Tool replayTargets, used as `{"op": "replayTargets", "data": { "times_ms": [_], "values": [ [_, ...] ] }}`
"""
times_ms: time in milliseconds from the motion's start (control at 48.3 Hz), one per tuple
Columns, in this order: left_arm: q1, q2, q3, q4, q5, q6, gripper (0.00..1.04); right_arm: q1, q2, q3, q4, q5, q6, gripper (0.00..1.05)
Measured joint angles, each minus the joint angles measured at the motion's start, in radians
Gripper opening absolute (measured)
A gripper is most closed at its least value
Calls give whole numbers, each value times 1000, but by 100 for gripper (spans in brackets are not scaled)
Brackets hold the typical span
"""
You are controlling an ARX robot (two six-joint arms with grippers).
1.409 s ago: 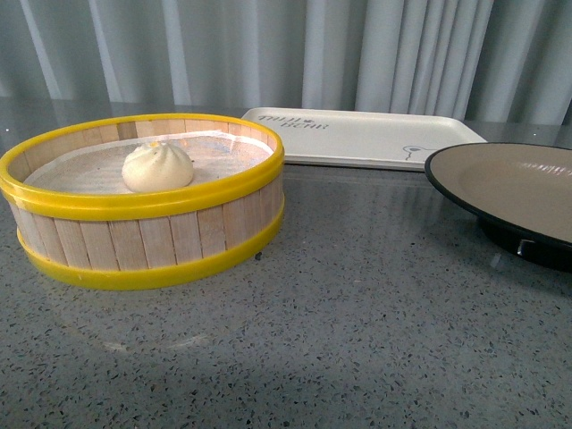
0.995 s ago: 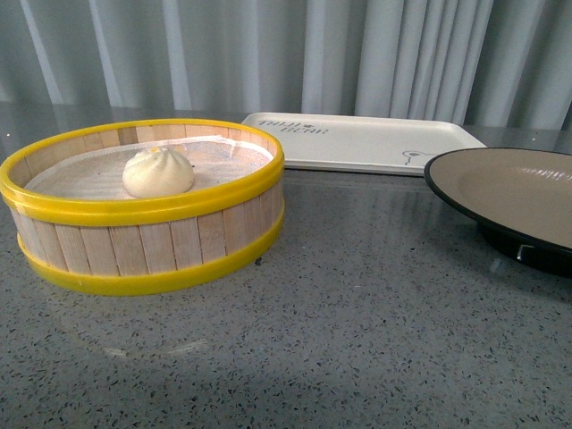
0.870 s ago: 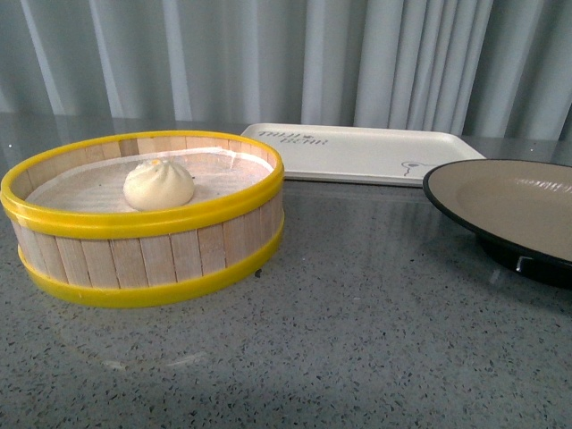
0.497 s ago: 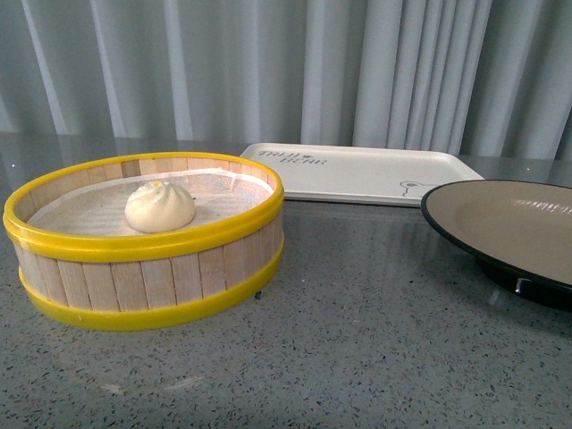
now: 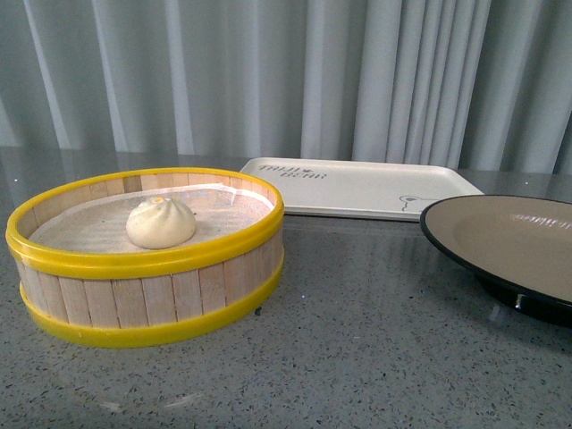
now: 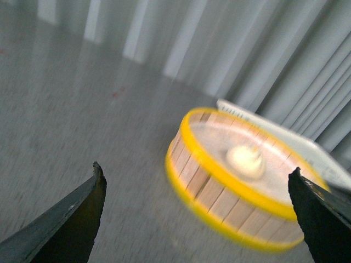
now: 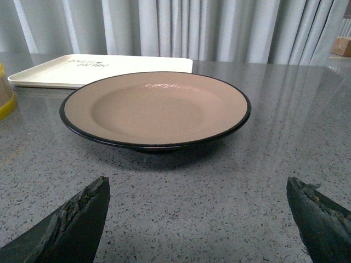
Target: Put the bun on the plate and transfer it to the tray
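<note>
Since neither tool has anything between its fingers, the task looks to be at its very start: the reach for the bun. Nearest, the left tool (image 6: pixel 196 172) is spread wide and empty, facing the steamer basket (image 5: pixel 143 295) (that wrist view is blurred). The right tool (image 7: pixel 197 183) is equally wide and empty, facing the plate (image 5: pixel 518 246). On the grey desk (image 5: pixel 357 366) the basket stands at near left, and the bun (image 5: pixel 161 222) rests inside it, about mid-basket and clear of the yellow rim. The plate sits bare at near right, well apart from the basket. The tray (image 5: pixel 357 183) lies farther back, between the two, its long axis running left to right. The bun is round, so it has no real long axis; it sits upright, pleated swirl pointing up. Next, I judge, the left tool must come down over the rim, straddle the bun and close gently, since the dough will likely dent.
</note>
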Motion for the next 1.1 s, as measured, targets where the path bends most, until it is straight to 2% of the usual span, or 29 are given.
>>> {"op": "replayTargets", "data": {
  "times_ms": [104, 186, 269, 352, 539, 829, 995, 1098],
  "values": [
    [24, 225, 99, 251, 110, -20, 98, 0, 0, 0, 0, 0, 0, 96],
    [-7, 411, 192, 393, 208, 6, 98, 0, 0, 0, 0, 0, 0, 96],
    [-58, 547, 293, 441, 299, 63, 98, 0, 0, 0, 0, 0, 0, 96],
    [-110, 643, 372, 418, 367, 167, 98, 0, 0, 0, 0, 0, 0, 96],
    [-216, 752, 523, 213, 440, 327, 98, 0, 0, 0, 0, 0, 0, 96],
    [-316, 850, 738, -164, 403, 427, 98, 0, 0, 0, 0, 0, 0, 96],
    [-363, 952, 895, -388, 288, 444, 98, 0, 0, 0, 0, 0, 0, 96],
    [-366, 999, 962, -470, 211, 410, 98, 0, 0, 0, 0, 0, 0, 96]
  ]
}}
